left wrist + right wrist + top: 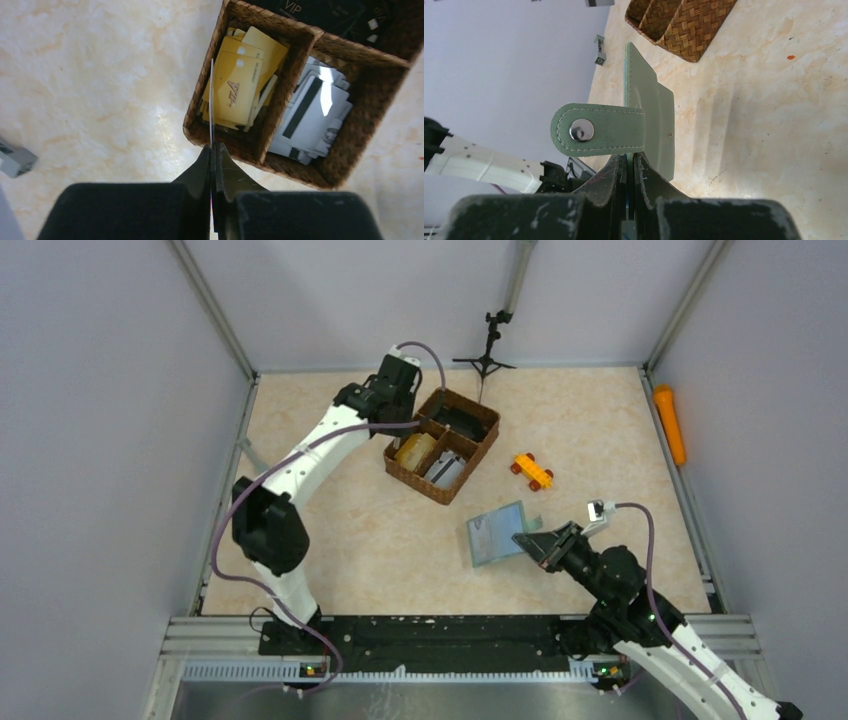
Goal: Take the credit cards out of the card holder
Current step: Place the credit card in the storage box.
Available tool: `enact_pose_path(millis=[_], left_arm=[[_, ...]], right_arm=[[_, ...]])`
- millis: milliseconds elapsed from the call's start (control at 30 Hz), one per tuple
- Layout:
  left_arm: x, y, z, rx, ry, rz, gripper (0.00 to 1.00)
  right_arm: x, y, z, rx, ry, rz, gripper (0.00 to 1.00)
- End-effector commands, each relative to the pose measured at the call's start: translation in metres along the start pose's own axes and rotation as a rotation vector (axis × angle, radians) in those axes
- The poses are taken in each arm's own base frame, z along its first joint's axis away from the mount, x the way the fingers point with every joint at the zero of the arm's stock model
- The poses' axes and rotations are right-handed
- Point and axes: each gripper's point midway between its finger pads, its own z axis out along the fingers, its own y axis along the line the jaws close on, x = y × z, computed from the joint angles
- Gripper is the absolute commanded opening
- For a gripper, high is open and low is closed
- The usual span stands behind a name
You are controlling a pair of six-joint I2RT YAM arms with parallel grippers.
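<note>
1. Overhead, the left claw (pixel 212 146) stands pinched on one thin card (pixel 211 100), edge-on above the tray's (pixel 280 167) yellow-card bin.
2. "VIP" reads on a black card (pixel 300 9) in the far bin; yellow cards (pixel 235 87) bear the same mark. White cards (pixel 312 115) with dark stripes fill the third bin.
3. Nearer the arms, the right claw (pixel 629 159) clamps the holder (pixel 651 110), strap loose, well clear of the tray, bare table (pixel 330 540) around.

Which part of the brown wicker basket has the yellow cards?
The small compartment on the left arm's side: yellow cards there, white cards next door, black cards in the big one.
</note>
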Motion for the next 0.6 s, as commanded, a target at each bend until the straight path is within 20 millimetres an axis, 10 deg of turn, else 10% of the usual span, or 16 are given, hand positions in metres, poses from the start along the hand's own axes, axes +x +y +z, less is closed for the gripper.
enact_pose_path(millis=[0, 300, 567], left_arm=[[-0.006, 0.007, 0.007, -0.123, 0.054, 0.190, 0.00], [-0.001, -0.015, 0.040, -0.193, 0.135, 0.302, 0.00], [-0.003, -0.065, -0.009, 0.091, 0.071, 0.241, 0.00]], right_arm=[[-0.007, 0.017, -0.002, -0.070, -0.021, -0.017, 0.00], [-0.017, 0.014, -0.002, -0.043, -0.070, -0.025, 0.00], [-0.018, 0.006, -0.002, -0.004, -0.074, -0.035, 0.00]])
